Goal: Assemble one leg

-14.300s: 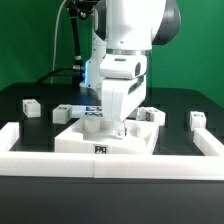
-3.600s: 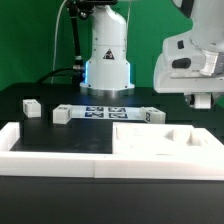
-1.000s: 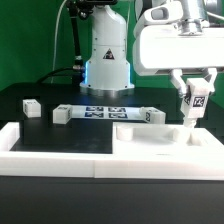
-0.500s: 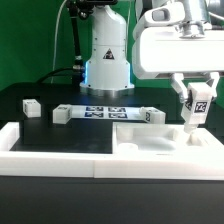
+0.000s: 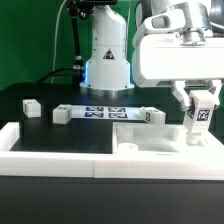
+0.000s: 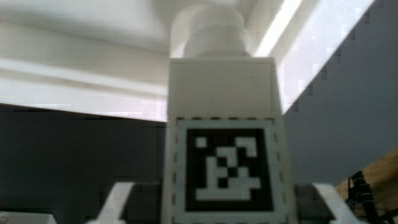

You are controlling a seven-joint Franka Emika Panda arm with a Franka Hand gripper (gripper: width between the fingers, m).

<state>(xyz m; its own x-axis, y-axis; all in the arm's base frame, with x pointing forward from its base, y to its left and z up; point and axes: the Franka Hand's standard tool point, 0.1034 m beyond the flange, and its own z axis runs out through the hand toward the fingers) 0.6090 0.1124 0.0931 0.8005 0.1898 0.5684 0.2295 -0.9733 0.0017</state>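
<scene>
The end effector (image 5: 201,106) was clamped on the leg (image 5: 200,122), a finger on either side, holding it upright with its tag facing out. In the wrist view the leg (image 6: 224,150) filled the frame, a round peg (image 6: 214,30) at its far end. It stood over the panel (image 5: 135,142), close by the panel's rim on the exterior view's right; whether it touched the panel I couldn't tell. A white rail (image 5: 60,160) ran along the panel's front edge, and bare counter (image 5: 60,135) lay open beside the panel. Behind the panel I counted one marker board (image 5: 105,111) and three loose blocks: the near block (image 5: 152,114), the middle block (image 5: 62,114) and the far block (image 5: 30,105).
</scene>
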